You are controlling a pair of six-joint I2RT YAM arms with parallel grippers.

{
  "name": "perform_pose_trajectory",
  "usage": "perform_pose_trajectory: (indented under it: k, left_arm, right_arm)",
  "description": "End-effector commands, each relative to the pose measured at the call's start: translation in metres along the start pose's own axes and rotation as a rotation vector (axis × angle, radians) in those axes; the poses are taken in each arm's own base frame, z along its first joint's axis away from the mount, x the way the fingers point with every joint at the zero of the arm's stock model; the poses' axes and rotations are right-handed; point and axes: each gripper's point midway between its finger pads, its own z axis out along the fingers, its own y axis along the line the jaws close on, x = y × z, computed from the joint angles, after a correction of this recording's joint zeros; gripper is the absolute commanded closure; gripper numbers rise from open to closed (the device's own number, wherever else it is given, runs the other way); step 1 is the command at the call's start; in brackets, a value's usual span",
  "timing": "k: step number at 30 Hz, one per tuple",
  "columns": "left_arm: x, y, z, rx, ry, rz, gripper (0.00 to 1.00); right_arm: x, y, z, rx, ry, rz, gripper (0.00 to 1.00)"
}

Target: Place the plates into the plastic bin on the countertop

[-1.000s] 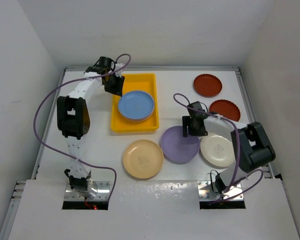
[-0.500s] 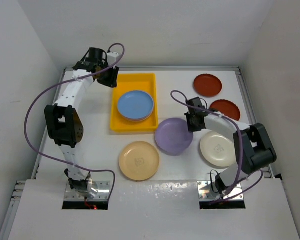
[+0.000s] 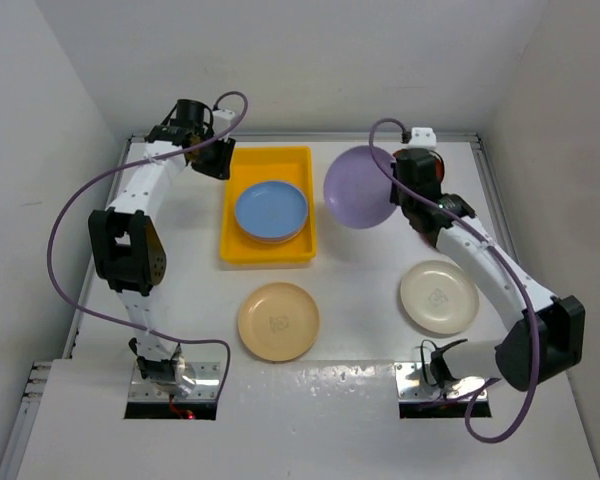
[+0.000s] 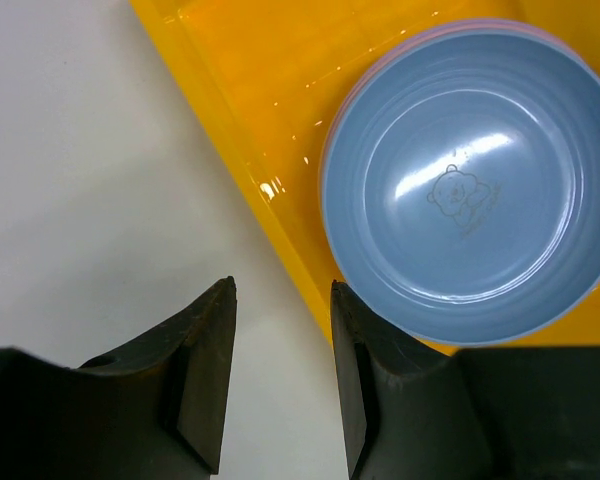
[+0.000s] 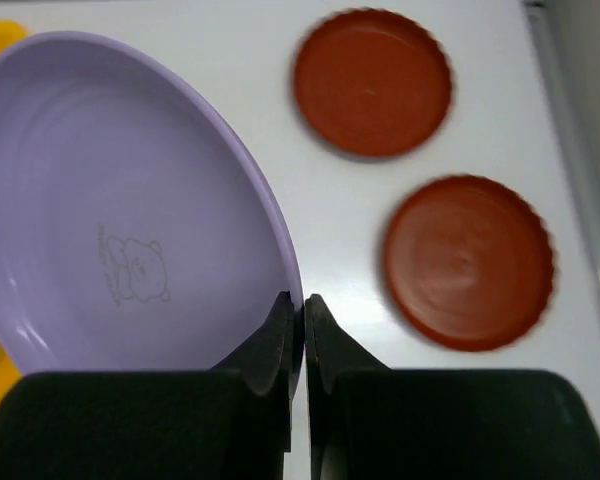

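Right gripper [image 5: 302,330] pinched shut on lilac plate [image 5: 130,210] rim, plate hanging left of fingers. Carry it left over plastic bin [image 3: 270,256], level above blue plate [image 3: 271,209], release low. Left gripper [image 4: 280,335] half-open, empty, at bin's edge.

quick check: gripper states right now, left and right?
Left gripper: open, holding nothing.
Right gripper: closed on the rim of the lilac plate.

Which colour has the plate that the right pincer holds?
The plate is lilac, with a faint bear outline; the right wrist view shows it best.
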Motion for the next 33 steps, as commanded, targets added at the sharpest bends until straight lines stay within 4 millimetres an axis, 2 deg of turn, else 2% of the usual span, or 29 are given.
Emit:
perform_pose_trajectory:
  k: [1,2,3,4,5,6,7,8,9,10,11,12,13,14,15,16,17,19,23,26,27,28,30,33]
  left_arm:
    - [-0.009,0.009,-0.026,-0.039,-0.045,0.008,0.55]
    - [-0.007,0.013,-0.029,-0.047,-0.045,-0.001,0.55]
    - [-0.003,0.013,-0.027,-0.045,-0.036,-0.003,0.55]
    - [-0.004,0.018,-0.032,-0.054,-0.044,-0.009,0.55]
    - [-0.001,0.023,-0.036,-0.072,-0.042,-0.017,0.55]
    - [-0.001,0.023,-0.036,-0.072,-0.042,-0.017,0.55]
    - [0.003,0.029,-0.039,-0.082,-0.039,-0.029,0.55]
    - [0.008,0.036,-0.043,-0.102,-0.034,-0.041,0.54]
    - [0.008,0.036,-0.043,-0.102,-0.034,-0.041,0.53]
    - [0.013,0.042,-0.045,-0.112,-0.030,-0.054,0.53]
    - [0.019,0.048,-0.045,-0.119,-0.018,-0.069,0.53]
    - [0.017,0.047,-0.049,-0.122,-0.028,-0.066,0.53]
    - [0.023,0.052,-0.048,-0.127,-0.017,-0.079,0.53]
    - [0.028,0.054,-0.047,-0.122,-0.009,-0.089,0.53]
    - [0.028,0.054,-0.047,-0.122,-0.009,-0.089,0.53]
    - [0.029,0.053,-0.049,-0.121,-0.008,-0.089,0.53]
    - [0.031,0.057,-0.050,-0.128,-0.008,-0.097,0.53]
    - [0.035,0.056,-0.048,-0.125,0.002,-0.100,0.53]
    - [0.034,0.053,-0.048,-0.106,-0.004,-0.100,0.53]
    - [0.034,0.053,-0.048,-0.106,-0.004,-0.100,0.53]
    - [0.034,0.053,-0.048,-0.106,-0.004,-0.100,0.53]
    - [0.035,0.057,-0.049,-0.112,-0.004,-0.107,0.53]
    - [0.035,0.057,-0.049,-0.112,-0.004,-0.107,0.53]
    - [0.032,0.055,-0.052,-0.106,-0.015,-0.095,0.53]
  right_arm:
    - [-0.063,0.068,-0.003,-0.206,-0.159,0.149,1.00]
    - [-0.049,0.093,0.013,-0.255,-0.101,0.131,1.00]
    - [-0.046,0.106,0.015,-0.282,-0.074,0.158,1.00]
    - [-0.068,0.126,0.008,-0.354,-0.097,0.171,1.00]
    - [-0.046,0.148,0.026,-0.363,-0.033,0.135,1.00]
    - [-0.040,0.158,0.031,-0.371,-0.013,0.126,1.00]
    - [-0.047,0.171,0.029,-0.404,-0.019,0.123,1.00]
    - [-0.032,0.186,0.045,-0.403,0.024,0.110,1.00]
    - [-0.036,0.194,0.047,-0.418,0.027,0.120,1.00]
    - [-0.031,0.205,0.048,-0.454,0.053,0.128,1.00]
    - [-0.021,0.221,0.058,-0.468,0.080,0.120,1.00]
    - [-0.016,0.229,0.059,-0.491,0.097,0.113,1.00]
    - [-0.010,0.233,0.063,-0.493,0.116,0.105,1.00]
    - [0.011,0.244,0.073,-0.494,0.160,0.084,1.00]
    - [0.003,0.251,0.073,-0.507,0.148,0.086,1.00]
    - [0.008,0.254,0.075,-0.516,0.164,0.077,1.00]
    - [0.020,0.261,0.083,-0.514,0.187,0.064,1.00]
    - [0.026,0.268,0.089,-0.512,0.199,0.058,1.00]
    - [0.040,0.267,0.106,-0.467,0.204,0.034,0.99]
    - [0.046,0.265,0.114,-0.441,0.209,0.003,0.85]
    - [0.046,0.266,0.113,-0.448,0.213,0.000,0.80]
    - [0.051,0.266,0.113,-0.448,0.225,-0.014,0.71]
    - [0.056,0.268,0.109,-0.464,0.234,-0.043,0.62]
    - [0.053,0.272,0.101,-0.499,0.221,-0.081,0.59]
